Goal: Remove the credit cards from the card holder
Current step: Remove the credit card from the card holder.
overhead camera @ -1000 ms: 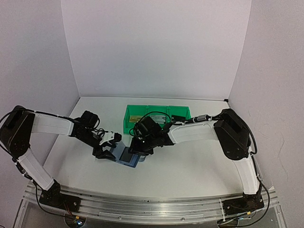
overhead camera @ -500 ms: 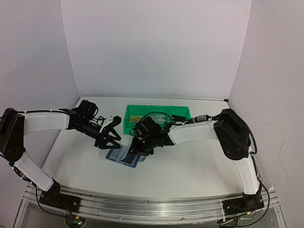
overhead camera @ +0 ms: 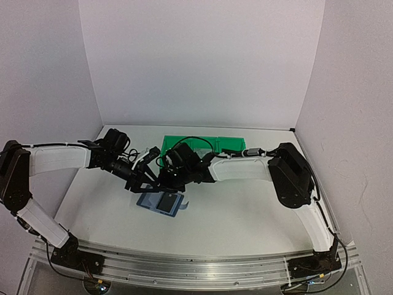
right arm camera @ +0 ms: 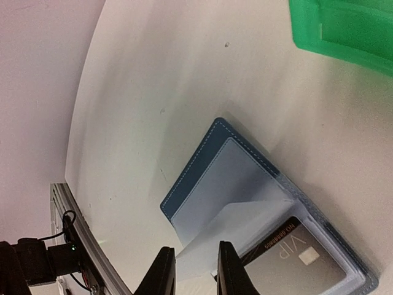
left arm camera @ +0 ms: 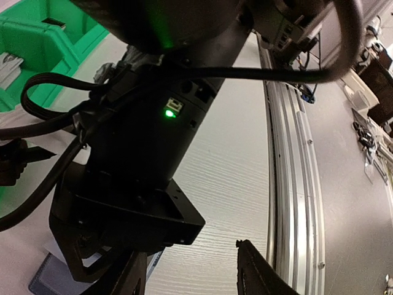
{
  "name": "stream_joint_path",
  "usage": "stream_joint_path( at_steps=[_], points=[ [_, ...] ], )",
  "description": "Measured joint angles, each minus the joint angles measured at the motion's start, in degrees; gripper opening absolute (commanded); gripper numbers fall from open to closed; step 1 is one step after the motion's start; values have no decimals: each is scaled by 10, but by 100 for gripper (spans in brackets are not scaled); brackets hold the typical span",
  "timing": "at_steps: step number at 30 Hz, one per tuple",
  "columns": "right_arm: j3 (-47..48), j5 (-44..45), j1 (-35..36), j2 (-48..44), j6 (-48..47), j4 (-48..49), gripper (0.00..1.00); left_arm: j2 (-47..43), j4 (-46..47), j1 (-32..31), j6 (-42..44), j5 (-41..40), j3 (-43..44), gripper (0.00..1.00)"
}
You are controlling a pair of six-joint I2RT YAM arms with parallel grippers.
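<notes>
right wrist view: the blue card holder point(right arm camera: 227, 178) lies open on the white table point(right arm camera: 184, 74), a silver-grey credit card point(right arm camera: 295, 258) marked "vip" tucked in its see-through sleeve. the right gripper point(right arm camera: 195, 251) hangs narrowly parted over a lifted sleeve leaf point(right arm camera: 245, 218). seen from above, the left gripper point(overhead camera: 140, 179) is spread wide close beside it, near the green bins point(overhead camera: 230, 144).
</notes>
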Motion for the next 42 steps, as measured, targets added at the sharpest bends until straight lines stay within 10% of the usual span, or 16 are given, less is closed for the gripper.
stream_joint_path(
  at_steps=[22,32,42],
  points=[
    [70,-4,-26,76,6,-3,20,64,32,19,-151,-8,-2,36],
    [-66,60,-52,-41,10,2,23,68,44,29,-145,69,-2,41],
    [-173,57,-34,-120,69,11,39,91,57,36,-181,-46,-1,48]
  ],
)
